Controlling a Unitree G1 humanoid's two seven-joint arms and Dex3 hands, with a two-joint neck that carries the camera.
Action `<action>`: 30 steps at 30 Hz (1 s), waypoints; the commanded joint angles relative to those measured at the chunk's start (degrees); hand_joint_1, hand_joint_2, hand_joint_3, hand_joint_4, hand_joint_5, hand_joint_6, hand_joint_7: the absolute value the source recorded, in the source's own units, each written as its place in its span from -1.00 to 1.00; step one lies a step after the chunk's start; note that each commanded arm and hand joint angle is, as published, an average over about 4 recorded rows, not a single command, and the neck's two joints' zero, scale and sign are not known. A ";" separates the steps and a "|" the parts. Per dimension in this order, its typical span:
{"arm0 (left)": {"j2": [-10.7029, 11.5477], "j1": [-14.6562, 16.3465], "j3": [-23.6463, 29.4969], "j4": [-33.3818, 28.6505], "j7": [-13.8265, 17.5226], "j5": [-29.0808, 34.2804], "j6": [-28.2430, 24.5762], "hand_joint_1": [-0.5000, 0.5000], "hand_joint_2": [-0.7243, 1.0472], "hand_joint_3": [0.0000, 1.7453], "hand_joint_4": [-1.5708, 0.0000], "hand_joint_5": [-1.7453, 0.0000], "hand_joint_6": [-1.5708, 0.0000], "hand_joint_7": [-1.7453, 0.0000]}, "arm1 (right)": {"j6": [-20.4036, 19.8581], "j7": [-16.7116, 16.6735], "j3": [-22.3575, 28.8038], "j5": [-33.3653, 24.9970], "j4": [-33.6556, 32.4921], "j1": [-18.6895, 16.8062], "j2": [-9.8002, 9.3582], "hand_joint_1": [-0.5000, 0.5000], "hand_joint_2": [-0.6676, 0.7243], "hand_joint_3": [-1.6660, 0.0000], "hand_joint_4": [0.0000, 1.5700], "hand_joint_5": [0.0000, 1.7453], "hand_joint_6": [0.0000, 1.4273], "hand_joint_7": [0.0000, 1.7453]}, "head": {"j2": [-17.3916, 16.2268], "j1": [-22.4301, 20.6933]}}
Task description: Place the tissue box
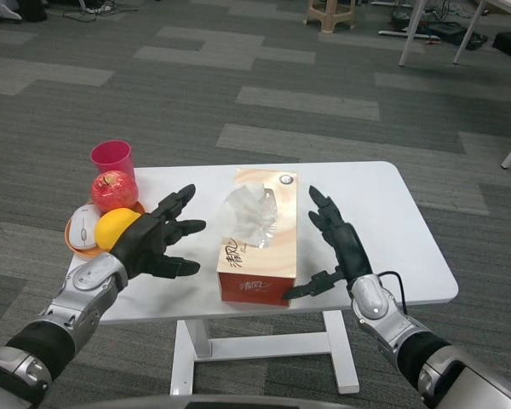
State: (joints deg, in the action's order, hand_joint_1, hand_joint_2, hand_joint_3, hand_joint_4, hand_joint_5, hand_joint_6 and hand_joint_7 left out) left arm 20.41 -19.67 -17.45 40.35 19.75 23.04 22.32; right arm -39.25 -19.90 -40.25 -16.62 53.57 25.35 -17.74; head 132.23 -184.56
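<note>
At the middle of the white bench [383, 213] the tissue box [260, 239] lay flat, its near end by the front edge, tissue puffing from the top. I had my left robot hand [157, 239] just left of it and my right robot hand [336, 243] just right, both released with fingers spread, neither clearly touching. I judged this the step around the grasp; next I'd need both palms pressing inward evenly. At the far left sat an orange [115, 228], apple [113, 191] and pink cup [112, 158].
</note>
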 commanded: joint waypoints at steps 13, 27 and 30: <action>0.07 0.24 1.48 0.87 0.03 0.23 0.70 1.00 1.00 -0.80 1.00 0.06 1.00 1.00 | -2.14 1.53 12.96 -0.08 -9.10 -9.42 -1.79 -0.85 0.07 0.71 -0.60 -1.00 -0.88 -0.92 | 1.26 -0.13; 0.03 0.24 1.98 0.74 0.03 4.96 4.09 1.00 1.00 -0.80 1.00 0.06 1.00 1.00 | -4.38 1.18 26.80 -0.08 -20.35 -10.93 -2.43 -0.92 0.02 0.71 -0.64 -1.00 -0.92 -0.92 | 1.59 0.06; -0.06 0.37 2.95 0.43 0.03 5.84 4.66 1.00 1.00 -0.80 1.00 0.06 1.00 1.00 | -4.52 0.92 27.46 -0.13 -20.97 -10.40 -2.30 -0.92 0.09 0.71 -0.60 -1.00 -0.92 -0.92 | 1.67 0.36</action>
State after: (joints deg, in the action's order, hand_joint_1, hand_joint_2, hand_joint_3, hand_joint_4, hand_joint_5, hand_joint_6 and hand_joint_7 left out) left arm 20.40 -19.62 -15.62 40.73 19.84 28.11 26.15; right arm -43.13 -18.47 -13.67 -16.63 33.44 14.18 -19.69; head 133.87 -184.28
